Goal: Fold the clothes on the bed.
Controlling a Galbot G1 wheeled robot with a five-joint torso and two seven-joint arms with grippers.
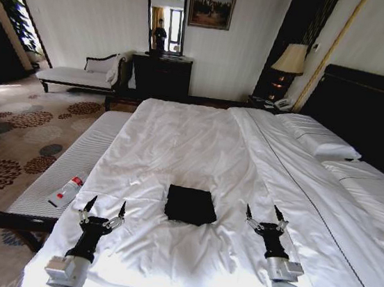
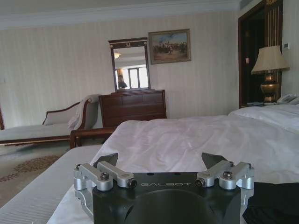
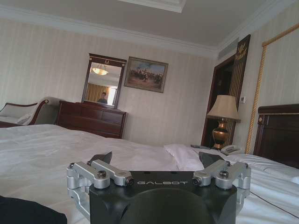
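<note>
The clothes lie as a small, flat black rectangle on the white duvet of the bed, near its front edge. A black edge of the clothes shows in the left wrist view, and a corner of the clothes in the right wrist view. My left gripper hovers open to the left of the clothes, well apart from them. My right gripper hovers open to their right, also apart. Nothing is between either pair of fingers.
A narrow white-cushioned bench runs along the bed's left side with a red-and-white bottle on it. Pillows lie by the dark headboard. A dresser, chaise and lamp stand at the far wall.
</note>
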